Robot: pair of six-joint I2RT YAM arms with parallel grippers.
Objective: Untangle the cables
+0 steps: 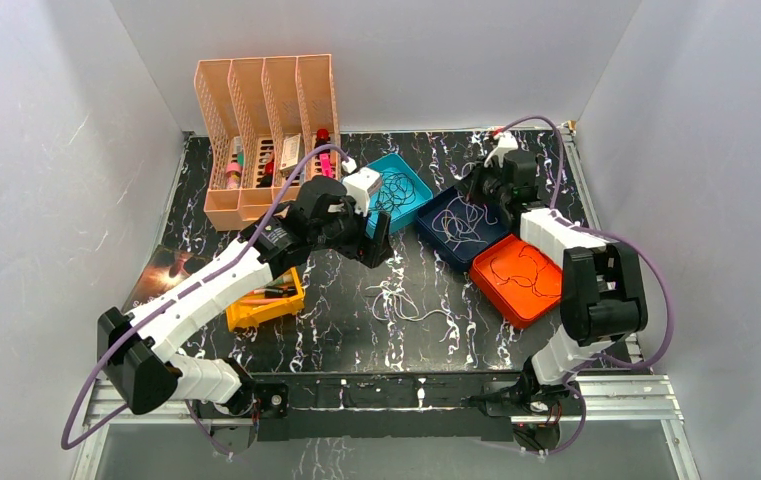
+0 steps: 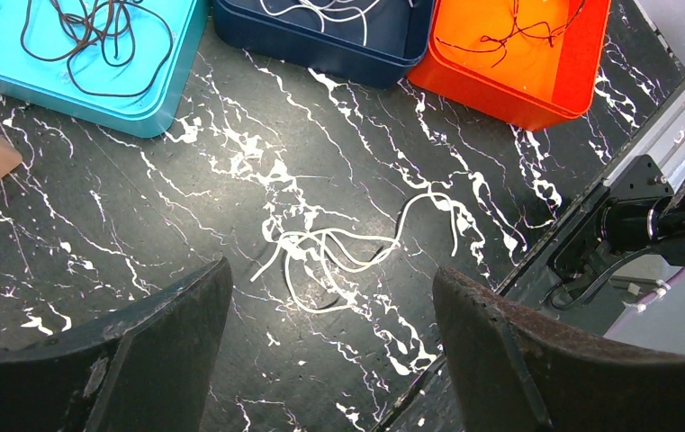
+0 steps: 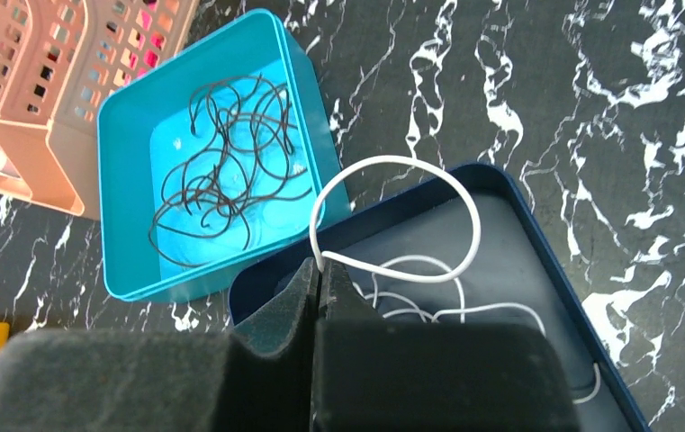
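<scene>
Right claw (image 3: pixel 319 270) was clamped on white cable (image 3: pixel 392 158) over navy tray (image 3: pixel 518 270); step judged: depositing sorted strand. Left claw (image 2: pixel 329 281) stood spread above pale tangle (image 2: pixel 320 252) on table (image 2: pixel 140 207). Next move probably called for release, then fine pinch on tangle.

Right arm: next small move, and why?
Probably open the right gripper to drop the white cable. The gripper pinches it shut, and its loop hangs over the navy tray, which holds more white cable.

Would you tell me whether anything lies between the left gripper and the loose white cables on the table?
Nothing visible does: the left gripper hangs open over the white cables, with only bare table around them.
</scene>
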